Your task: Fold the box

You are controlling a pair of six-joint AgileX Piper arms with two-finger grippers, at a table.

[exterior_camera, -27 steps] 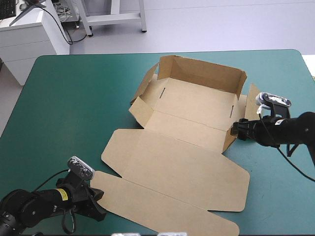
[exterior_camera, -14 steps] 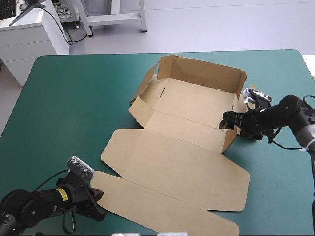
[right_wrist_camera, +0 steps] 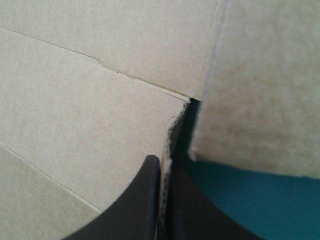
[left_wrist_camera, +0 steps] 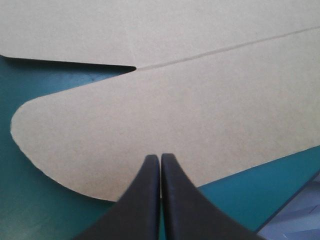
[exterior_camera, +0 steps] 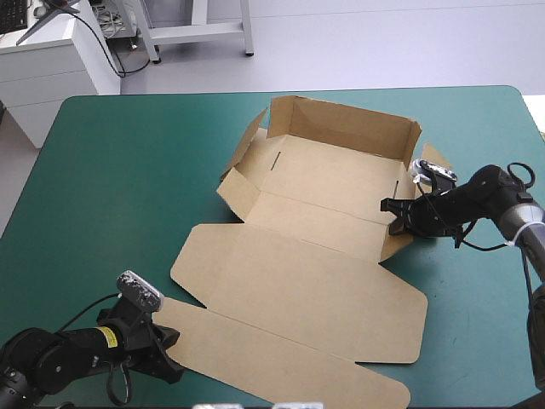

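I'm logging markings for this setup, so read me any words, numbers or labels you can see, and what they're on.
Nothing here can be read.
Box: plain brown board, no print in any view.
Yellow label on the left arm: too small to read.

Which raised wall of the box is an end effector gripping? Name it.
The low right-hand side wall, pinched by the right end effector; the far wall and left flaps stand free.
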